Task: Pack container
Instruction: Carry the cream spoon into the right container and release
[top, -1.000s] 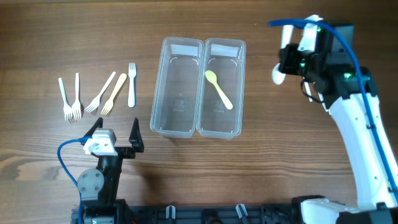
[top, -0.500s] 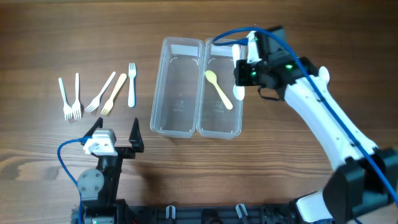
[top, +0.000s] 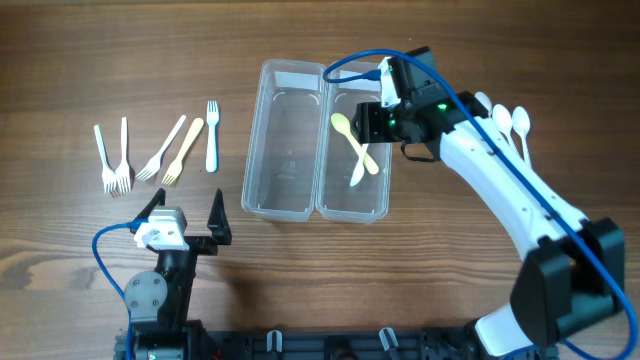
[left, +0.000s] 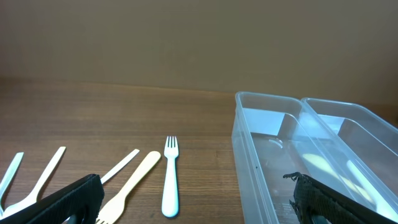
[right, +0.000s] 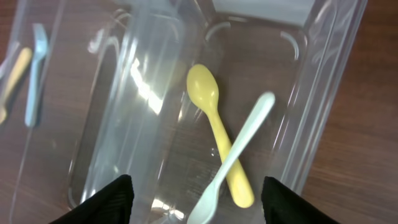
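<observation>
The right arm has come over from the far side of the bench, and its jaws have just parted. They now stand well apart with nothing between them. The white spoon that they carried lies directly under them, on the floor of the right container. It rests slantwise across the yellow spoon, and the two touch where they cross. So the release seems finished, and two spoons are now packed. The left container, just beside the right jaws, appears to hold nothing yet. More white spoons wait on the bench behind the right arm, well away from its jaws. The forks lie in a loose row ahead of the left jaws, which are wide open, hold nothing, and stand apart from everything. The task looks still early: probably the right jaws must go back for another spoon, and the forks are not yet touched.
</observation>
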